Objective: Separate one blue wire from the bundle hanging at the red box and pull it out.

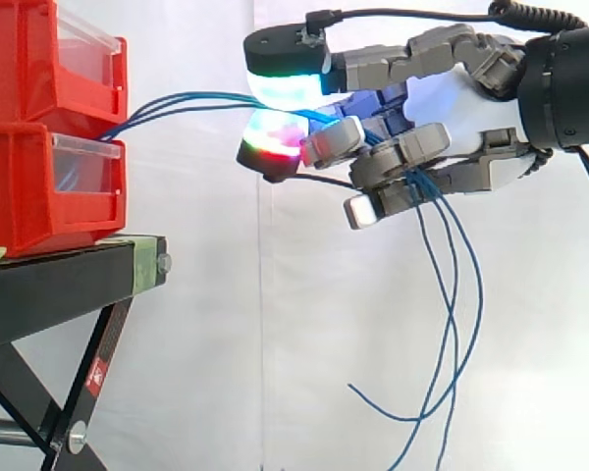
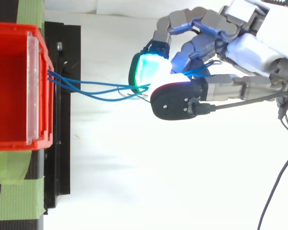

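Two stacked red boxes (image 1: 39, 128) stand on a black stand (image 1: 69, 275) at the left. Several blue wires (image 1: 182, 103) leave the gap between the boxes and run right into the hand (image 1: 452, 108). In the top view the wires (image 2: 101, 91) span from the upper red box (image 2: 14, 86) to the glowing fingertips (image 2: 151, 69). The hand (image 2: 249, 52) is shut on the blue wires, pinching them between its glowing pads. Behind the pinch the wires pass through the curled fingers, and their loose ends (image 1: 452, 324) hang down below the hand.
Green tape (image 2: 19, 191) marks the stand's top near the box. A white curtain forms the backdrop. The stand's crossed black legs (image 1: 69, 392) reach down at the lower left. Open space lies between the boxes and the hand.
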`<state>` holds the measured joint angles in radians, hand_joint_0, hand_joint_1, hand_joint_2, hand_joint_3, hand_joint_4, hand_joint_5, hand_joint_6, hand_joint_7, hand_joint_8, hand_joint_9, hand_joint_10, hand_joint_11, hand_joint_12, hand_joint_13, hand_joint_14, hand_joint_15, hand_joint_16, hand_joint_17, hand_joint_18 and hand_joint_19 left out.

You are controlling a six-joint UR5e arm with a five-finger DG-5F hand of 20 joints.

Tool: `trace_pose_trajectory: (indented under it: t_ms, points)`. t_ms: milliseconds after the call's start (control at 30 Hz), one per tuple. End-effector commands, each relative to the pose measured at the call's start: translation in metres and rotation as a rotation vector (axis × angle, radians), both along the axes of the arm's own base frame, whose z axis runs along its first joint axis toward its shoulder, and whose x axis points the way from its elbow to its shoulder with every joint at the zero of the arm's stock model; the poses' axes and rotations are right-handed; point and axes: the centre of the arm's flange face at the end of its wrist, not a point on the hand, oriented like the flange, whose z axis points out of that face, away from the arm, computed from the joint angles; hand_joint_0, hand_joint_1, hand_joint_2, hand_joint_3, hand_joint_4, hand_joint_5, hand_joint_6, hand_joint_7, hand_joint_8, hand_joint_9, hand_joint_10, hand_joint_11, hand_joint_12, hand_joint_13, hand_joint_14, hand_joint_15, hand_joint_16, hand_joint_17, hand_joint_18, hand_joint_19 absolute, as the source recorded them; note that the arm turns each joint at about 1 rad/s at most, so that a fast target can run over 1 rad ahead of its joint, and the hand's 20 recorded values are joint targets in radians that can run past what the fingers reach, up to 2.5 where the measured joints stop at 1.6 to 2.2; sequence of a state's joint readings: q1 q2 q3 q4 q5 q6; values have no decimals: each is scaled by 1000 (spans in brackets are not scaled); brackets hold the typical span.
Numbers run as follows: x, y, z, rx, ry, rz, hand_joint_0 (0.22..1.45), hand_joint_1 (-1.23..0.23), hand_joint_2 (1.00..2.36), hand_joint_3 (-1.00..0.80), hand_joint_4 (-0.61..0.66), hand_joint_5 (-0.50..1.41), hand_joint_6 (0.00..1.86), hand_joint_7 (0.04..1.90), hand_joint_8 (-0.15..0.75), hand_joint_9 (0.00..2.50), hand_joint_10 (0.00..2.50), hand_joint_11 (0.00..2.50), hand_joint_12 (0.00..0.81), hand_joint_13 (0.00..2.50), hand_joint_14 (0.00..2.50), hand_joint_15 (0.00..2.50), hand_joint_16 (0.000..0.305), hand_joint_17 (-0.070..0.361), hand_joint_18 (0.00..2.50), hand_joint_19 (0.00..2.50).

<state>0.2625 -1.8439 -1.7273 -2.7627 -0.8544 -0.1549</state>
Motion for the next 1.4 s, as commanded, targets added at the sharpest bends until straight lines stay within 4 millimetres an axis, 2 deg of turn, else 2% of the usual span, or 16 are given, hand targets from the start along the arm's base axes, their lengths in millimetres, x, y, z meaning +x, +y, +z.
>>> trace_pose_trajectory:
  t_ms: [0, 167, 333, 500, 800, 933, 1067, 1233, 1300, 1367]
  points:
    - [0, 0, 0, 0, 0, 0, 765, -865, 1025, -236, 169, -245, 829, 1142, 261, 781, 623, 1784, 332, 950, 2310, 1092, 40, 90, 754, 1184]
    - [1, 1, 0, 2, -6, 1, 791, -910, 1021, -272, 151, -260, 824, 1134, 255, 690, 606, 1786, 326, 903, 2312, 1101, 39, 88, 716, 1182]
    - [1, 1, 0, 2, -6, 1, 789, -946, 1000, -500, 70, -268, 806, 1130, 237, 611, 598, 1773, 331, 854, 2263, 1118, 40, 91, 729, 1123]
    - [1, 1, 0, 1, -4, 1, 752, -942, 1000, -500, 69, -266, 804, 1101, 241, 613, 645, 1732, 321, 861, 2261, 1091, 40, 90, 734, 1115]
    - [1, 1, 0, 2, -6, 1, 624, -832, 1000, -500, 110, -251, 782, 1137, 261, 677, 562, 1810, 334, 863, 2348, 1050, 41, 93, 722, 1197]
    - [1, 1, 0, 2, -6, 0, 595, -928, 1000, -500, 131, -256, 763, 1190, 267, 640, 456, 1880, 351, 811, 2329, 1093, 46, 104, 697, 1212]
    - [1, 1, 0, 1, -4, 0, 589, -933, 1000, -500, 148, -260, 764, 1178, 278, 626, 449, 1882, 353, 794, 2336, 1082, 47, 106, 706, 1221]
    - [1, 1, 0, 2, -6, 0, 539, -837, 1000, -500, 162, -256, 771, 1156, 300, 647, 524, 1816, 365, 812, 2393, 1026, 49, 110, 735, 1230]
    - [1, 1, 0, 2, -6, 0, 518, -725, 1000, -500, 161, -249, 774, 1145, 302, 684, 540, 1795, 363, 827, 2435, 990, 51, 114, 757, 1230]
    - [1, 1, 0, 2, -6, 0, 524, -691, 1000, -500, 162, -243, 776, 1145, 304, 715, 527, 1804, 362, 849, 2451, 984, 50, 113, 771, 1231]
